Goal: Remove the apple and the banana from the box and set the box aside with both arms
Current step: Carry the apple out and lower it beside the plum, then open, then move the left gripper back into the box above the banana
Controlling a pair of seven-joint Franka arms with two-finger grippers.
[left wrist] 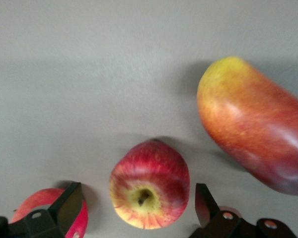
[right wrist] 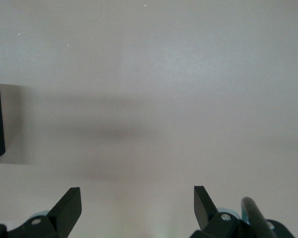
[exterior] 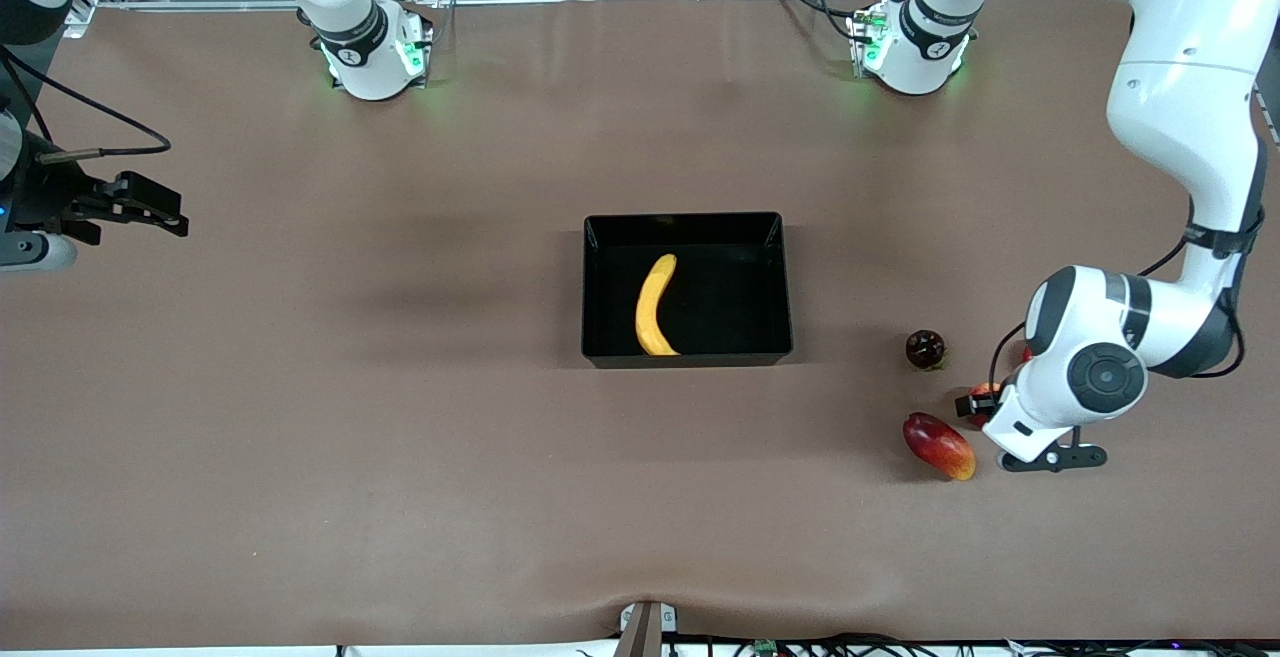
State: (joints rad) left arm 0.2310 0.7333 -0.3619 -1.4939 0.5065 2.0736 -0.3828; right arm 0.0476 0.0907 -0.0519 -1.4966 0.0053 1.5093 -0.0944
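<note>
A: Box [exterior: 686,228] sits mid-worktop [exterior: 400,437], black, low walls. Banana [exterior: 655,306] lies inside it, toward the right arm's end, lower tip at the wall nearest the front camera.

B: And the apple?

A: Apple [left wrist: 149,184] rests on the worktop at the left arm's end, stem end facing the wrist camera. Left gripper [left wrist: 139,208] is above it, fingers [left wrist: 69,204] spread wide, one on each side, neither seen touching the skin. In the front view the arm hides most of it; only a red sliver shows.

B: Other fruit nearby?

A: Mango [exterior: 938,445] just beside the apple, nearer the front camera. A dark round fruit [exterior: 925,349] lies farther from that camera. A second red fruit [left wrist: 48,204] shows partly hidden by one left finger.

B: Right arm?

A: Waiting. Right gripper [exterior: 160,214] hangs over bare worktop at the right arm's end, well apart from the box, fingers [right wrist: 68,206] open, holding nothing.
</note>
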